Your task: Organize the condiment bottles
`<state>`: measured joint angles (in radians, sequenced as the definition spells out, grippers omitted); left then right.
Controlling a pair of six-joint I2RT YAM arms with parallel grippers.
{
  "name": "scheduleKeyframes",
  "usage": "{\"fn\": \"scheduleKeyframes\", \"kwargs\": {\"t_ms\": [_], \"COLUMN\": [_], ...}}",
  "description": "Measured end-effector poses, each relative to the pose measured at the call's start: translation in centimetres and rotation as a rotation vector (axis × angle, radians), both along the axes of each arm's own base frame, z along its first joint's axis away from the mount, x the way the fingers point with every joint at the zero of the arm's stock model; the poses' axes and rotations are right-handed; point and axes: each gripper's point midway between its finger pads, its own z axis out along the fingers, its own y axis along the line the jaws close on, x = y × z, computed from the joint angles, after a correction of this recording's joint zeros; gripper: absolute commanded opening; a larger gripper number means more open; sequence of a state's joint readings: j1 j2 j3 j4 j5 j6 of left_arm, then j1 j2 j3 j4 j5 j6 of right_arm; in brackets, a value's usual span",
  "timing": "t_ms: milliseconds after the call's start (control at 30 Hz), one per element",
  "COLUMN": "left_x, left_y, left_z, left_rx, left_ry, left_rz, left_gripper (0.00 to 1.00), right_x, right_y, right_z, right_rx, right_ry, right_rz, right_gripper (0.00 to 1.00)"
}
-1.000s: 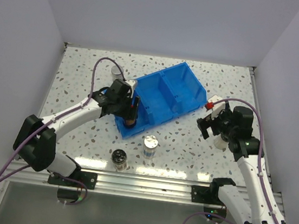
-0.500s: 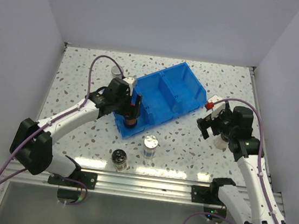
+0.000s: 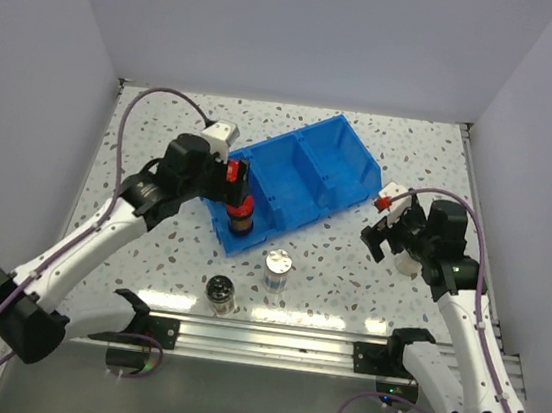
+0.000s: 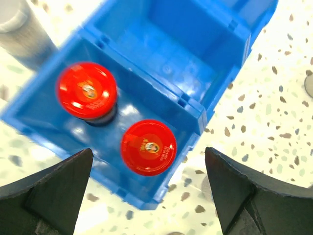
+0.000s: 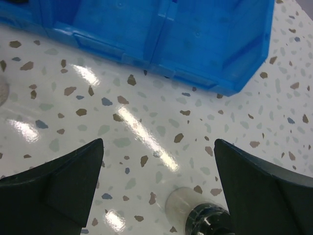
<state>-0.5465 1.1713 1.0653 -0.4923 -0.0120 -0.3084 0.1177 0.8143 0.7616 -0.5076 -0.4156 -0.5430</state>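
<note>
- Left fingers point(image 3: 237, 174) are spread wide and pinch nothing. Right fingers point(image 3: 382, 227) are spread wide too, and nothing is between them.
- Nearest to the arm bases, a black-capped jar point(image 3: 220, 293) stands upright on the tabletop point(image 3: 433, 155). A silver-capped jar point(image 3: 278, 267) stands near it, a little further in. Both are outside the blue bin point(image 3: 316, 209).
- On the right, a dark jar point(image 5: 205, 221) shows at the lower edge of the right wrist view, close under the right fingers. I cannot tell which cap it has.
- The right arm point(image 3: 468, 321) is bent at the elbow. Its fingers hang over bare tabletop, near the right end of the bin but apart from it.
- In the near-left end compartment of the bin, the two red-capped jars point(image 4: 148, 147) stand upright, close together. I judge that the red pair is sorted and that four jars are not yet placed.
- The left arm point(image 3: 102, 231) reaches forward and to the right, with its wrist pointing down over this compartment.
- The other two compartments show only their blue floor.
- Farthest, a second silver-capped jar point(image 4: 22, 29) stands on the tabletop just outside the left wall of the bin. The next move, in my judgement, calls for the left fingers, already clear of the bin wall. They should go to this jar, close around its body under the cap, and carry it to a free compartment.
</note>
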Motion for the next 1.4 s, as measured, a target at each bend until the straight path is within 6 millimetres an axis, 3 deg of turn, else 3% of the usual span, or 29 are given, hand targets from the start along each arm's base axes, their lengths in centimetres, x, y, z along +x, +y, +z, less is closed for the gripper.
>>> {"fn": "scheduleKeyframes", "kwargs": {"t_ms": [133,200,367,500,600,900,1033,1267,1400], "left_x": [-1.2,-2.2,-4.3,-4.8,-4.8,-5.3,-5.2,-5.3,-5.3], "left_y": [2.9,5.0,9.3,10.8,11.7,13.7,14.0,14.4,14.4], "left_z": [5.1,6.5,4.2,1.0,0.5,3.4,3.7,3.7,3.7], "left_rx": [0.017,0.028,0.087,0.141,0.17,0.125,0.127,0.131,0.13], "left_ry": [-0.201,-0.288,-0.366,-0.35,-0.353,-0.461,-0.47,-0.474,-0.477], "left_rz": [0.03,0.079,0.196,0.241,0.275,0.382,0.402,0.42,0.424], "left_gripper": [1.0,1.0,1.0,1.0,1.0,1.0,1.0,1.0,1.0], "right_x": [-2.7,-4.7,-8.8,-11.2,-12.8,-10.7,-10.5,-10.7,-10.9], "right_y": [2.9,4.5,7.5,10.8,12.5,16.3,18.0,21.4,22.4], "right_z": [-0.8,-1.0,-1.7,-2.0,-2.7,-4.3,-5.4,-5.4,-6.6], "right_rx": [0.045,0.064,0.102,0.072,0.037,-0.115,-0.201,-0.269,-0.305], "right_ry": [0.004,0.01,0.092,0.158,0.201,0.234,0.245,0.238,0.272], "right_rz": [0.234,0.384,0.666,0.863,0.943,0.972,0.988,1.031,1.042], "right_gripper": [0.98,0.99,0.99,0.99,0.99,0.99,0.99,0.99,0.87]}}
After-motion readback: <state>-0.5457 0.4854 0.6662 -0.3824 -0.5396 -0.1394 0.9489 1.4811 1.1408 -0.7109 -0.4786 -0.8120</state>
